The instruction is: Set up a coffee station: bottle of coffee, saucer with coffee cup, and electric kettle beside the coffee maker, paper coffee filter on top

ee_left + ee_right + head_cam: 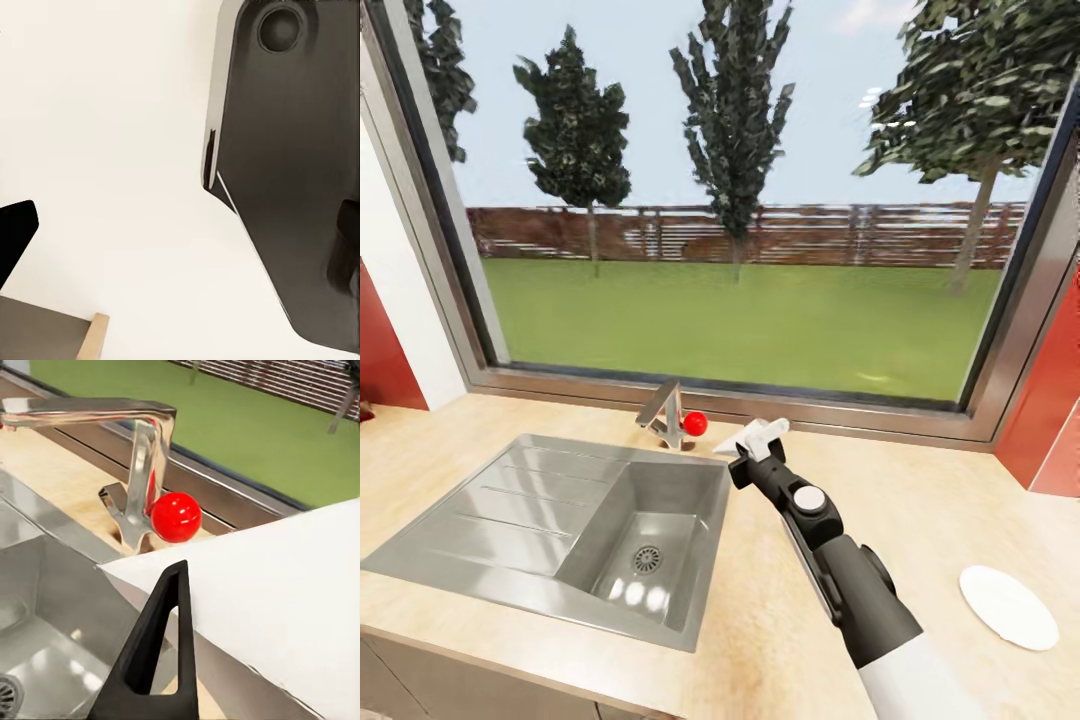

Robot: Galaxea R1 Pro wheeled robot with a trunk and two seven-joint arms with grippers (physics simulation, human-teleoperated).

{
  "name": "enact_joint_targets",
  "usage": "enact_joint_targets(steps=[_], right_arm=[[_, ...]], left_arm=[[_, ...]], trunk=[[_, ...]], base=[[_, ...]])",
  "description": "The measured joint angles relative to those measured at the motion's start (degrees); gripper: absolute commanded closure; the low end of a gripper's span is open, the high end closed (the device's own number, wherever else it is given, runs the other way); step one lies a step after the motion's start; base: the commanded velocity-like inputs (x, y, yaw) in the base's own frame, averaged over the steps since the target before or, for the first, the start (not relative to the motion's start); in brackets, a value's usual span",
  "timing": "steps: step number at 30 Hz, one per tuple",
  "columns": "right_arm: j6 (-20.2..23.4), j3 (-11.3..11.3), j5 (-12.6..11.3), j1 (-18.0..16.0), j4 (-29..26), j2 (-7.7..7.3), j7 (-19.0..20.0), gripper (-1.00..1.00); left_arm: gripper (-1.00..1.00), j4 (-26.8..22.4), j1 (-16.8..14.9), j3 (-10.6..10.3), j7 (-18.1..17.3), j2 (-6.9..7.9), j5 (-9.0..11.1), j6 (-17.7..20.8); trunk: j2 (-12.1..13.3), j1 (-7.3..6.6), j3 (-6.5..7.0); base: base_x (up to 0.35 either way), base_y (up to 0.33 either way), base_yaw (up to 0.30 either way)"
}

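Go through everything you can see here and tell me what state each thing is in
Paper coffee filter: held in the right claw, above the countertop beside the sink.
Right claw: shut on the filter.
Saucer: flat on the kitchen countertop, nothing on it.
Sink: basin dry, nothing in it.
Tap: no water running.

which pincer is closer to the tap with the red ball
Right. The right pincer, holding a white paper filter, sits just beside the tap by the sink. The left pincer's position cannot be judged.
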Motion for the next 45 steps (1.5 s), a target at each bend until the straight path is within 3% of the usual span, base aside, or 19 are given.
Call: enact_joint_targets(steps=[7, 27, 29, 34, 45], right_arm=[[-0.05, 0.10, -0.04, 0.05, 0.39, 0.13, 0.02, 1.00], [-0.04, 0.12, -0.04, 0.05, 0.54, 0.22, 0.09, 1.00], [-0.05, 0.11, -0.04, 0.06, 0.48, 0.22, 0.09, 1.00], [-0.04, 0.13, -0.04, 0.05, 0.48, 0.21, 0.01, 1.00], [-0.19, 0.29, 0.10, 0.04, 0.54, 0.19, 0.00, 1.00]], left_arm=[[-1.00, -0.44, -0.05, 0.04, 0.07, 0.03, 0.10, 0.07], [-1.00, -0.72, -0.14, 0.04, 0.08, 0.21, 0.18, -0.01], [-1.00, -0.73, -0.22, 0.08, 0.09, 0.32, 0.24, 0.02], [-1.00, -0.66, -0.27, 0.06, 0.10, 0.39, 3.50, 0.00], [-1.00, -0.65, -0.26, 0.01, 0.03, 0.31, 3.68, -0.09]], trunk=[[0.01, 0.01, 0.00], [0.00, 0.00, 0.00], [0.00, -0.01, 0.00], [-0.02, -0.03, 0.19], [-0.04, -0.04, 0.40]], base=[[-0.295, 0.146, 0.068], [-0.259, 0.243, 0.271], [-0.078, 0.314, 0.273], [0.005, 0.334, 0.231], [0.147, 0.332, 0.058]])
